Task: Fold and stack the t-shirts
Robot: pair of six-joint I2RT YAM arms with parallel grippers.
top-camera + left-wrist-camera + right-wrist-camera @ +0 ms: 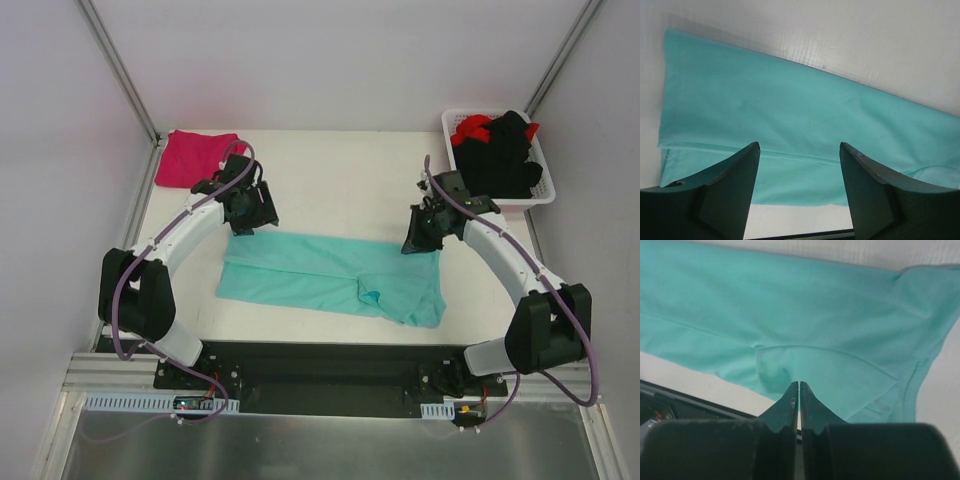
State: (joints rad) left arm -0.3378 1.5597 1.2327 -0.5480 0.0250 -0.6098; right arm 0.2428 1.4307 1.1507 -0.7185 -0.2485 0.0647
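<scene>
The plain teal cloth t-shirt (pixel 320 275) lies folded lengthwise across the middle of the white table (pixel 340 180). The left gripper (pixel 799 145) hangs over it with jaws wide apart and empty. The right gripper (pixel 799 384) has its jaws almost together, gripping nothing.

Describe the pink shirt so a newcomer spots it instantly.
On the white table, look to the far left corner, beyond the left arm. The pink t-shirt lies folded there: the only pink cloth, while the teal t-shirt sprawls mid-table.

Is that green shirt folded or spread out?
Partly folded: the teal t-shirt lies as a long band, one layer's edge showing over another.
</scene>
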